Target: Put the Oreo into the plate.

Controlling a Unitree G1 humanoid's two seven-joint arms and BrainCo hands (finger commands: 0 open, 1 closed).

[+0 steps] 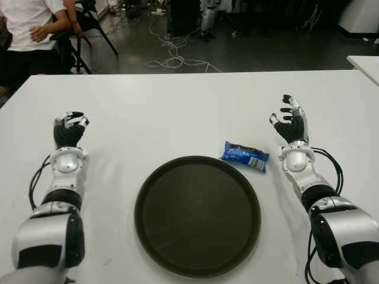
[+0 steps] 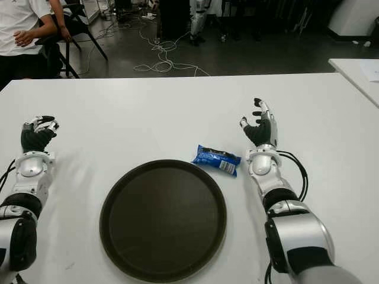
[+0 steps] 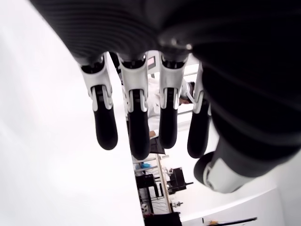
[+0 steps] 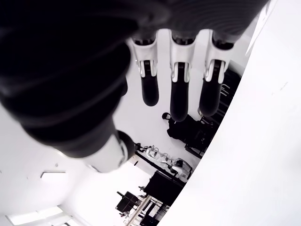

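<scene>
Oreo packet [image 1: 245, 156] lies just right of the plate [image 1: 197, 214], untouched. Your right hand [image 1: 290, 121], fingers spread and empty, hovers near; a careless reach could shove the packet away. Left hand [image 1: 69, 129] is loosely curled, empty.

Robotics lab or workshop, indoors. White table [image 1: 177, 106] in the foreground, a second white table [image 1: 364, 64] at the far right edge. Beyond them a dark floor [image 1: 266, 53] with loose cables [image 1: 172, 56] running across it. A person [image 1: 26, 29] in a white shirt sits at the far left on a black chair [image 1: 89, 26]. Legs of another robot [image 1: 208, 18] stand at the back, among dark equipment.
</scene>
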